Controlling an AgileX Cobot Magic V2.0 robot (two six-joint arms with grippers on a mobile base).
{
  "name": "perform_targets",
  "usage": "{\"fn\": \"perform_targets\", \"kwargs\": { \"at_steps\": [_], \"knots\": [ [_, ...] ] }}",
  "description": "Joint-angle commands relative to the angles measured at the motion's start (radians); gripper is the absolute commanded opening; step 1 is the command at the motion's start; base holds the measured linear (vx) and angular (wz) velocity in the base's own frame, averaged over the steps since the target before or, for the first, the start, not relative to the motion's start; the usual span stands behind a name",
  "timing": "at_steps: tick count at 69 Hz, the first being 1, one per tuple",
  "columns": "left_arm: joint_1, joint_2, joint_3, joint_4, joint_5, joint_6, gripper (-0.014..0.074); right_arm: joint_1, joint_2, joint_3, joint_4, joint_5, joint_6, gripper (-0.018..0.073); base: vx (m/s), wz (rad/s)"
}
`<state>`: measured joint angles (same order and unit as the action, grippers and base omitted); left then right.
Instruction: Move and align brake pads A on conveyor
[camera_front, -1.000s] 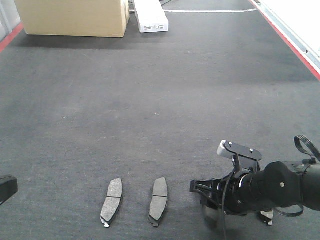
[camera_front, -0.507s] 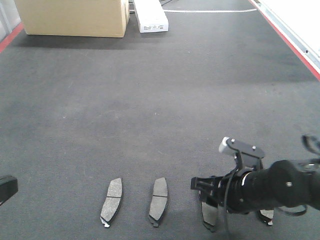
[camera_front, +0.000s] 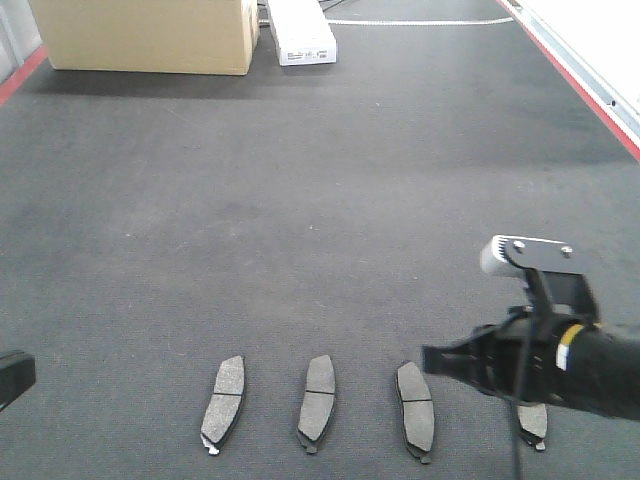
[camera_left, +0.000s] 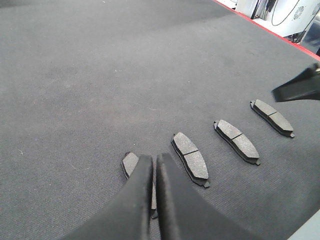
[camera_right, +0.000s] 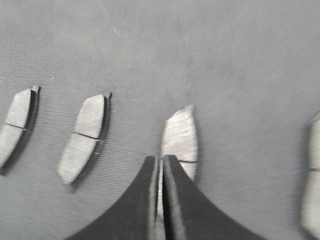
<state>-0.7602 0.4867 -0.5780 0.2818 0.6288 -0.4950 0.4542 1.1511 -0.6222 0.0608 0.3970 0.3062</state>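
Note:
Four dark grey brake pads A lie in a row along the near part of the conveyor (camera_front: 300, 200): the first (camera_front: 223, 403), the second (camera_front: 318, 402), the third (camera_front: 415, 410) and the fourth (camera_front: 533, 422), which is half hidden under my right arm. My right gripper (camera_right: 161, 159) is shut and empty, hovering by the far end of the third pad (camera_right: 180, 136); its tip (camera_front: 432, 358) hangs just right of that pad. My left gripper (camera_left: 154, 160) is shut on nothing, well to the left of the first pad (camera_left: 131, 164).
A cardboard box (camera_front: 145, 35) and a white carton (camera_front: 302, 32) stand at the far end of the belt. Red edge strips run along the right side (camera_front: 580, 90) and the far left (camera_front: 20, 75). A white machine (camera_left: 280, 12) stands beyond the belt edge.
My right arm has lifted and drawn back to the right, off the third pad, which now lies uncovered in the row. The other pads and the left arm have not moved.

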Motion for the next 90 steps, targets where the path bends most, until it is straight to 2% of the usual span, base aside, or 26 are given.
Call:
{"fn": "perform_targets", "kwargs": {
  "at_steps": [1, 12, 21, 27, 33, 47, 59, 70, 90],
  "knots": [
    [-0.006, 0.007, -0.027, 0.008, -0.066, -0.009, -0.0006, -0.007, -0.082, 0.014, -0.093, -0.055, 0.030, -0.0010, 0.00, 0.00],
    [-0.006, 0.007, -0.027, 0.008, -0.066, -0.009, -0.0006, -0.007, -0.220, 0.072, -0.292, -0.027, 0.178, -0.0010, 0.00, 0.00],
    [-0.006, 0.007, -0.027, 0.008, -0.066, -0.009, -0.0006, -0.007, -0.349, 0.090, -0.530, 0.080, 0.337, -0.0009, 0.00, 0.00],
    [-0.006, 0.007, -0.027, 0.008, -0.066, -0.009, -0.0006, -0.007, -0.438, 0.090, -0.608, 0.128, 0.404, -0.0007, 0.00, 0.00],
    [-0.006, 0.007, -0.027, 0.008, -0.066, -0.009, -0.0006, -0.007, -0.542, 0.090, -0.613, 0.145, 0.396, -0.0005, 0.00, 0.00],
    [-0.006, 0.007, -0.027, 0.008, -0.066, -0.009, -0.0006, -0.007, -0.785, 0.179, -0.628, 0.139, 0.263, -0.0002, 0.00, 0.00],
    [-0.006, 0.007, -0.027, 0.008, -0.066, -0.009, -0.0006, -0.007, -0.969, 0.256, -0.634, 0.068, 0.255, -0.0002, 0.00, 0.00],
    [-0.006, 0.007, -0.027, 0.008, -0.066, -0.009, -0.0006, -0.007, -1.039, 0.256, -0.634, 0.052, 0.255, -0.0002, 0.00, 0.00],
    [-0.006, 0.007, -0.027, 0.008, -0.066, -0.009, -0.0006, -0.007, -1.044, 0.256, -0.634, 0.053, 0.256, -0.0002, 0.00, 0.00]
  ]
}}
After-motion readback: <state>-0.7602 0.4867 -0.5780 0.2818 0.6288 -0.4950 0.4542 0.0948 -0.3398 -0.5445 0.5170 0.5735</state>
